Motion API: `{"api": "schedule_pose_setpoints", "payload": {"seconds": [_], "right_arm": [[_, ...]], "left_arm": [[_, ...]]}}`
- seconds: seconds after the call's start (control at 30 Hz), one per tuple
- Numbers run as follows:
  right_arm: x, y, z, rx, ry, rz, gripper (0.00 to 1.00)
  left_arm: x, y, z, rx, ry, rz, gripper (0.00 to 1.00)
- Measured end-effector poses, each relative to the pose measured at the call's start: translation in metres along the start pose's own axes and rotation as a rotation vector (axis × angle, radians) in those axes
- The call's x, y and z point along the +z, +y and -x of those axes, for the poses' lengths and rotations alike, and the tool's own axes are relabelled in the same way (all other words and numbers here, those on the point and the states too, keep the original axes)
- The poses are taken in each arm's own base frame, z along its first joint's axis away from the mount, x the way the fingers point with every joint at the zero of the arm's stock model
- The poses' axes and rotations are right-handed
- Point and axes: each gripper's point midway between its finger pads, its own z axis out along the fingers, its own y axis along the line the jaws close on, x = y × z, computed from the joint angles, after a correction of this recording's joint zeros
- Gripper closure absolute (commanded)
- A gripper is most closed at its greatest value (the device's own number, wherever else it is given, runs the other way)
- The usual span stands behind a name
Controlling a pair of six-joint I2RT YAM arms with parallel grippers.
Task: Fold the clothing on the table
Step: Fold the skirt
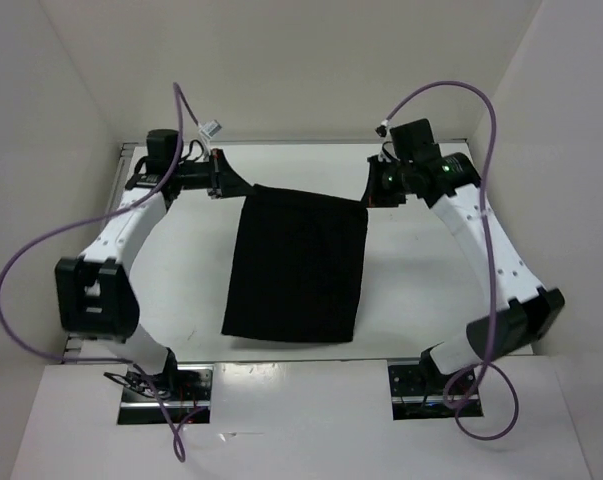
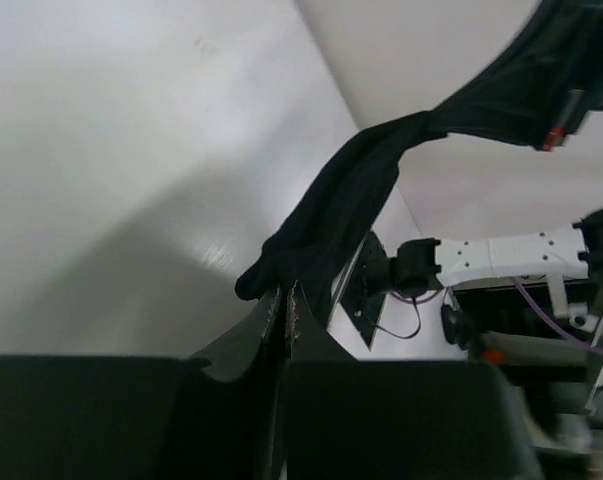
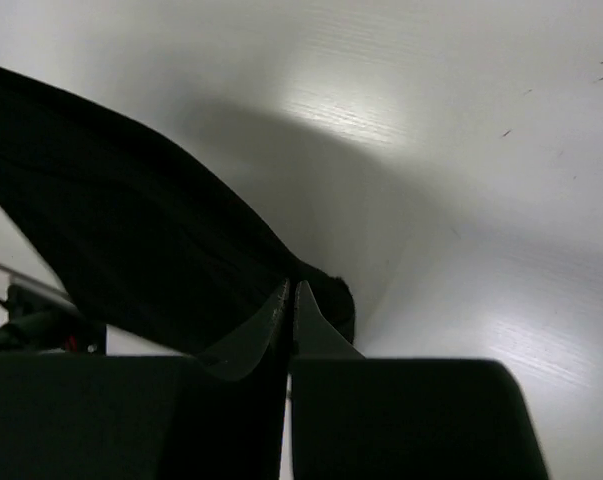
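- First, nearest us, the near hem of the clothing (image 1: pixel 296 265) sits low over the table (image 1: pixel 181 290); we cannot tell whether it touches the surface.
- Beyond that hem, the clothing's long axis runs straight away from us.
- At the clothing's far left corner, the left gripper (image 1: pixel 224 180) is pinched closed on the fabric.
- At its far right corner, the right gripper (image 1: pixel 369 190) does likewise, so neither arm is nearer.
- Black on black hides the pinched corners and any layers.

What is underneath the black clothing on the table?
Only the white table shows around the clothing, whose far corners the left gripper and right gripper pinch. Anything beneath the cloth is covered.
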Motion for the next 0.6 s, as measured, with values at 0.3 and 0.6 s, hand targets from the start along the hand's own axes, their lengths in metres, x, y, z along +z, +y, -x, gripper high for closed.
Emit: {"api": "schedule_pose_setpoints", "payload": {"seconds": [0.3,0.6], "right_arm": [[0.065,-0.036,0.061,0.05,-0.039,-0.106,1.0],[0.06,-0.036,0.068,0.03,-0.085,-0.101,1.0]], "left_arm": [[0.065,0.125,0.034,-0.135,0.068,0.06,0.97],[0.071,0.131,0.046,-0.111,0.057,0.055,0.96]]}}
